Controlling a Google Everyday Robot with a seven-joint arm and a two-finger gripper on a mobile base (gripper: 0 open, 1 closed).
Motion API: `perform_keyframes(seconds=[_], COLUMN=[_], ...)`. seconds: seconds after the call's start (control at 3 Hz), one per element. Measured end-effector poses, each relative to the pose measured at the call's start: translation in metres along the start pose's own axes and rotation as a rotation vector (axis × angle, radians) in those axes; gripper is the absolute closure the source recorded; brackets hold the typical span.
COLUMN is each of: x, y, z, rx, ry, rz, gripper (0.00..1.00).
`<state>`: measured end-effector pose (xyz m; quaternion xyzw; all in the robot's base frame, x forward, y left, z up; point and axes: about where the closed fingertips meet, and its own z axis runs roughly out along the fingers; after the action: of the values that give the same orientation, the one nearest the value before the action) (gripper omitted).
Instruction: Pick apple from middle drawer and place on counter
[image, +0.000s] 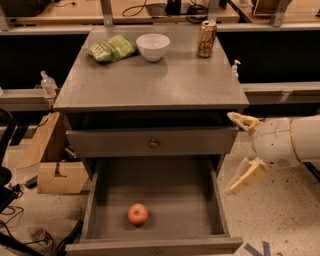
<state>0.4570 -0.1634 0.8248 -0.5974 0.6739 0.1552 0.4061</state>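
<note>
Here's the gripper (232, 153), out at the cabinet's (75, 122) right side and level with its closed upper drawer front (150, 143). Its two tan fingers are spread wide apart, one up by the cabinet's top corner and one slanting down beside the pulled-out drawer. Nothing sits between them, and whether the upper finger brushes the cabinet's corner I cannot tell.

Now sweeping across from the left. A clear pump bottle (47, 84) stands on a ledge to the cabinet's left, and a cardboard box (50, 157) leans on the floor against that same side. Up on the counter (150, 85), the cabinet's flat grey top, a green snack bag (111, 48) lies at the back left. A white bowl (153, 46) sits just right of it, and a tan drinks can (206, 39) stands upright at the back right.

Down below, the middle drawer (170, 187) is pulled fully out of the cabinet. The apple (138, 214) rests on its bare floor, left of centre and near the front wall. It's well apart from the gripper, with the drawer's right wall standing between them.
</note>
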Motion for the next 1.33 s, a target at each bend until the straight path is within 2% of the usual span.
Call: perform_keyframes(seconds=[0.33, 0.67, 1.0, 1.33], x=[0.007, 0.023, 0.041, 0.060], y=[-0.001, 0.011, 0.027, 0.044], z=[0.033, 0.104, 0.174, 0.227], rx=[-0.028, -0.062, -0.063, -0.064], ry=[-0.086, -0.216, -0.272, -0.245], rz=[0.008, 0.022, 0.023, 0.034], gripper=[0.00, 0.00, 0.00, 0.00])
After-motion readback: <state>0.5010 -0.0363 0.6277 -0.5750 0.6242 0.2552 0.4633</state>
